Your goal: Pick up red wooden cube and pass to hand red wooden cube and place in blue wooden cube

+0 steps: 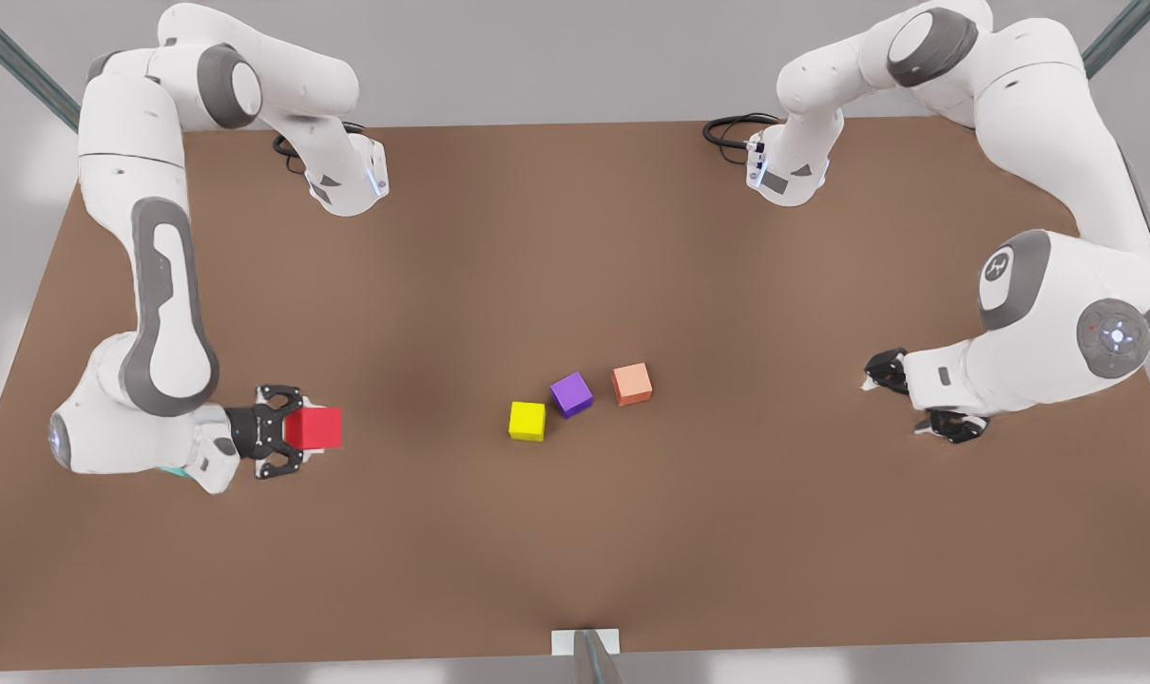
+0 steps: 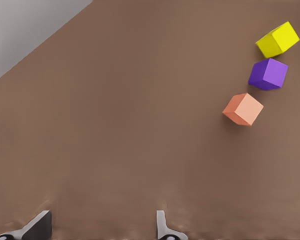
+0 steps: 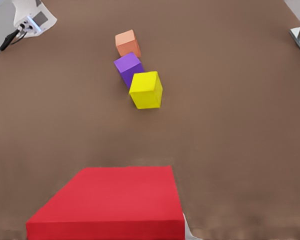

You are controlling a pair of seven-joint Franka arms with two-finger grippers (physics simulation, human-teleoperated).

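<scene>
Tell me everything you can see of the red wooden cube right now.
The red wooden cube is a plain, bright red block with flat matte faces and no markings. The right gripper, at the front view's left, is shut on it, fingers on opposite sides. It sits level, apart from the three cubes at mid-table. Whether it rests on the table or hangs above it is unclear.

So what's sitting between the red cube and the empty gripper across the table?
In the front view, the yellow cube, purple cube and salmon-orange cube lie between the red wooden cube and the left gripper.
</scene>
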